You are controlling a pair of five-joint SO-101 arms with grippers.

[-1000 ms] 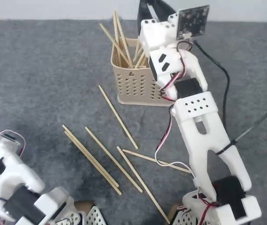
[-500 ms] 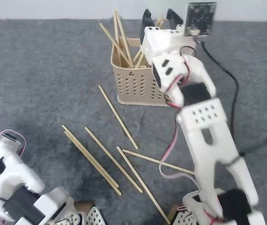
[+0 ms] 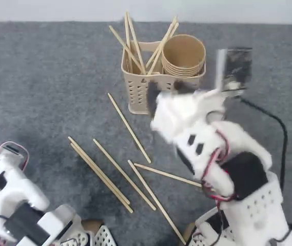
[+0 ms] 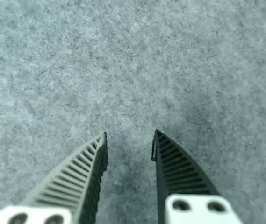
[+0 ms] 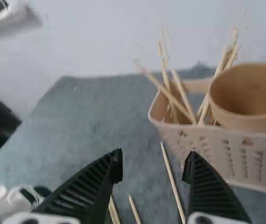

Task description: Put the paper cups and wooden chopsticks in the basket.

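Note:
A beige slotted basket [image 3: 147,92] stands at the back of the grey carpet. A stack of brown paper cups [image 3: 183,55] and several wooden chopsticks [image 3: 135,43] stick up from it. Several more loose chopsticks [image 3: 119,171] lie scattered on the carpet in front. My right gripper [image 3: 163,95] hovers just in front of the basket, open and empty; its wrist view shows the basket [image 5: 217,140], the cups [image 5: 247,95] and a chopstick [image 5: 172,182] on the floor. My left gripper [image 4: 129,142] is open over bare carpet, at the near left corner.
The left arm's white body [image 3: 12,200] sits at the front left. The right arm [image 3: 228,174] and its black cable [image 3: 276,123] occupy the right side. A pale wall edges the carpet behind the basket.
The right arm pulled back from above the basket toward the front and lowered, uncovering the cup stack now resting in the basket. The left arm has stayed still.

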